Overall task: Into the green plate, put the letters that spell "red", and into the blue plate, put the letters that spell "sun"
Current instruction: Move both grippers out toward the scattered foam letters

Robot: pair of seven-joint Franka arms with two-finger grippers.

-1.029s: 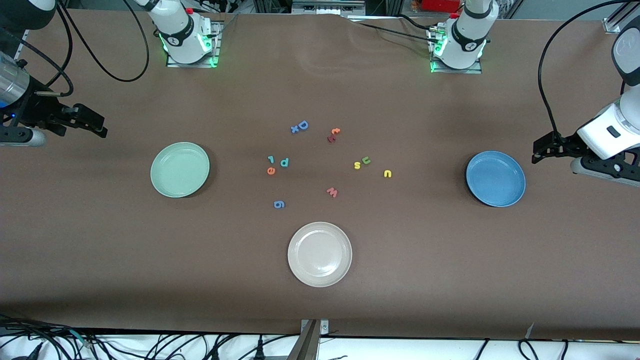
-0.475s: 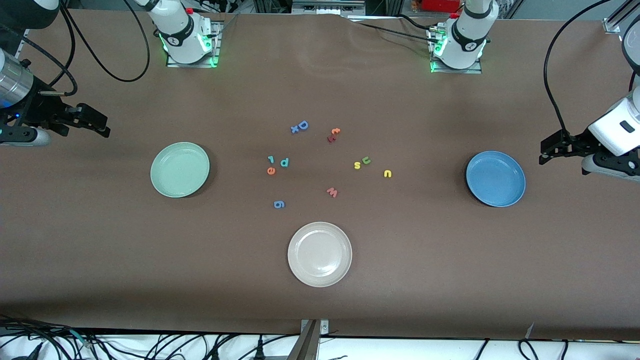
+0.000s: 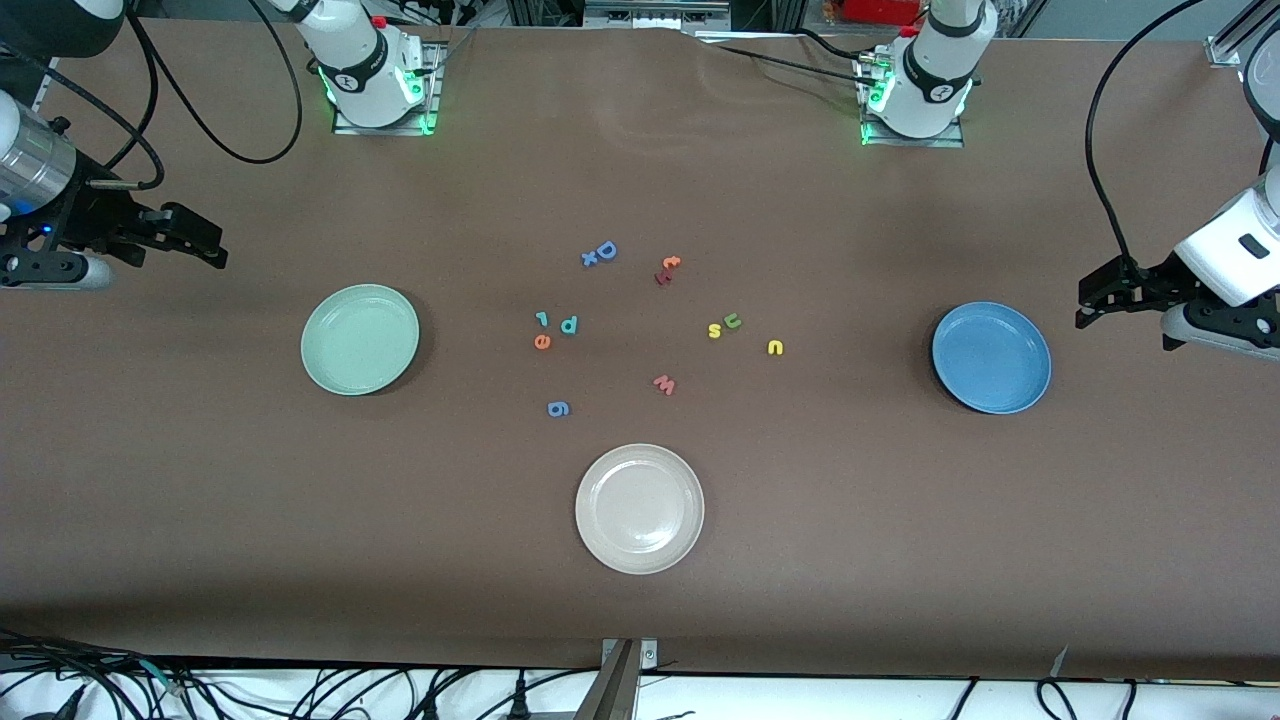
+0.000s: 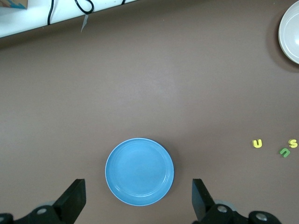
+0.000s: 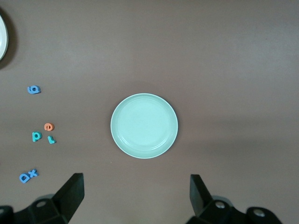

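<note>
The green plate (image 3: 360,340) (image 5: 144,126) lies toward the right arm's end of the table, the blue plate (image 3: 991,357) (image 4: 139,171) toward the left arm's end. Between them sit the teal r (image 3: 541,319), teal d (image 3: 569,325) and orange e (image 3: 542,342), then the yellow s (image 3: 715,330), green u (image 3: 733,321) and yellow n (image 3: 775,347). My right gripper (image 3: 208,245) (image 5: 135,184) hangs open and empty beside the green plate. Beside the blue plate, my left gripper (image 3: 1085,298) (image 4: 138,189) is open and empty too.
A cream-white plate (image 3: 639,508) lies nearer the front camera than the letters. Other loose letters are a blue D and x (image 3: 600,253), an orange t (image 3: 671,262) on a dark red letter, a reddish w (image 3: 665,384) and a blue g (image 3: 558,408).
The right gripper has crept a little toward the middle of the table. The left gripper drew back slightly toward its end of the table. Letters and plates have not moved.
</note>
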